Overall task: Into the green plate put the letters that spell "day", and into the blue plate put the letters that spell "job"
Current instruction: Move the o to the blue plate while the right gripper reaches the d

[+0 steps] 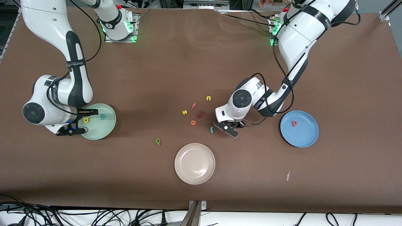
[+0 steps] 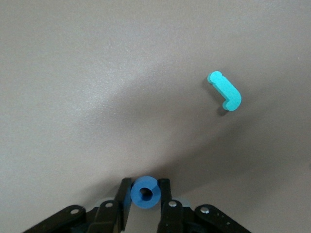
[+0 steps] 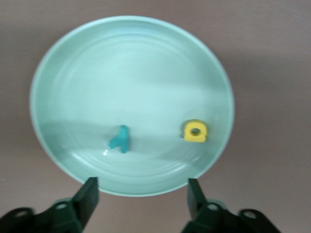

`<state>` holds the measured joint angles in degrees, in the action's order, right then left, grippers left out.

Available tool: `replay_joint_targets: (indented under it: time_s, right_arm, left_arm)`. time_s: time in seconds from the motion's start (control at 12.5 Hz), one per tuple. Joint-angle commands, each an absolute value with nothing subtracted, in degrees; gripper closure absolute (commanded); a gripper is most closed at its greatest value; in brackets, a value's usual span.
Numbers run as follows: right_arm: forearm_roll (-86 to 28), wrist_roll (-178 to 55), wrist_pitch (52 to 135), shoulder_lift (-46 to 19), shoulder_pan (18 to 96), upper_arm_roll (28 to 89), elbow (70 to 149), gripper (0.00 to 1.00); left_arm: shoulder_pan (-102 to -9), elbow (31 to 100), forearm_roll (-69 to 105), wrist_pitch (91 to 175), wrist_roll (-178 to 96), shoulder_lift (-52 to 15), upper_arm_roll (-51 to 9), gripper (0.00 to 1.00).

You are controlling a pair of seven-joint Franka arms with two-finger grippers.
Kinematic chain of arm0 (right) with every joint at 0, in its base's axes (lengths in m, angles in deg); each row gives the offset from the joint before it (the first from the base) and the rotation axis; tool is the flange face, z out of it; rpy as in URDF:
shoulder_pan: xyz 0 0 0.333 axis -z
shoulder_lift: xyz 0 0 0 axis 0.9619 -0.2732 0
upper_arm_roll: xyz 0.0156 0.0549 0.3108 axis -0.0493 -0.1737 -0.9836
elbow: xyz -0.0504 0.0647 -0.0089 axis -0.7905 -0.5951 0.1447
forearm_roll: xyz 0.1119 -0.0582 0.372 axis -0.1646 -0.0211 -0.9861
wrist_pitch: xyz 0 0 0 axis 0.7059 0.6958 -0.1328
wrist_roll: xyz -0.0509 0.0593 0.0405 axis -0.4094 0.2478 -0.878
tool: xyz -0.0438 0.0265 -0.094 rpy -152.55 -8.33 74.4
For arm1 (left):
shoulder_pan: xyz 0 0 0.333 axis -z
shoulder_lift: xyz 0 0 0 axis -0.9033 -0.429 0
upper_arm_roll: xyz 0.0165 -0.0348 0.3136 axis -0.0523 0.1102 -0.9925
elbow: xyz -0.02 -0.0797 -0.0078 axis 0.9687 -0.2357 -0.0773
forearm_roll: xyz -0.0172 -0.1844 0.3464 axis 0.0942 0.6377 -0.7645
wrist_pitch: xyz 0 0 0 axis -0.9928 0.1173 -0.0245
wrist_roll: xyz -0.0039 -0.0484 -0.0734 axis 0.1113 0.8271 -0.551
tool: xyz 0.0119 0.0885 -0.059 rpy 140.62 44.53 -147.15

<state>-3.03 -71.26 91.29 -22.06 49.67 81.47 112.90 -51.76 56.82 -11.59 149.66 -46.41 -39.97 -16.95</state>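
Blue ring o (image 2: 145, 192) is sitting pinched in the left claw (image 2: 146, 196), teal j (image 2: 226, 91) lying just beside; the blue plate (image 1: 309, 138) is lying toward the left arm's end of the bench (image 1: 345, 78). The right claw (image 3: 143, 194) is hanging spread open over the green plate (image 3: 131, 58).

Blue o (image 2: 145, 192) hidden under left pincer (image 1: 226, 126) in front view.

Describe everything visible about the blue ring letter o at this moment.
The small blue foam ring letter o is a thick, matte round piece with a dark centre hole. It is held flat, its hole facing the left wrist camera, pinched on both sides by the left gripper, low over the brown table near the middle cluster of letters. A teal foam hooked letter j lies flat nearby, apart from it.
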Motion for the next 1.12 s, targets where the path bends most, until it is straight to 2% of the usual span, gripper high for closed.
replay_joint_targets:
  time_s: [0.0,0.08,0.32,0.56,0.8,1.04]
  right_arm:
    - [-4.72,-71.38,88.0,-20.1,47.87,79.4,111.53,0.0]
    - [-5.25,-71.47,87.91,-19.75,47.86,77.82,111.35,0.0]
    - [-5.17,-71.56,89.48,-19.74,47.78,71.23,109.16,0.0]
    - [-5.25,-71.38,94.65,-21.76,47.51,66.57,106.52,0.0]
    - [-5.08,-71.38,102.99,-24.57,47.42,62.96,106.07,0.0]
    - [-4.99,-71.47,110.3,-28.7,47.42,59.7,104.59,0.0]
  left_arm:
    - [-51.24,56.3,-13.35,149.51,-46.81,-40.1,-17.31,1.0]
    - [-52.02,56.3,-13.35,147.94,-46.45,-39.49,-17.31,1.0]
    - [-53.43,55.59,-13.35,134.96,-37.69,-35.63,-17.31,1.0]
    - [-58.08,55.59,-13.35,123.25,-25.75,-31.67,-17.31,1.0]
    - [-64.4,56.29,-13.35,119.28,-12.92,-30.7,-17.31,1.0]
    - [-70.64,56.39,-14.05,121.46,2.37,-31.48,-17.32,1.0]
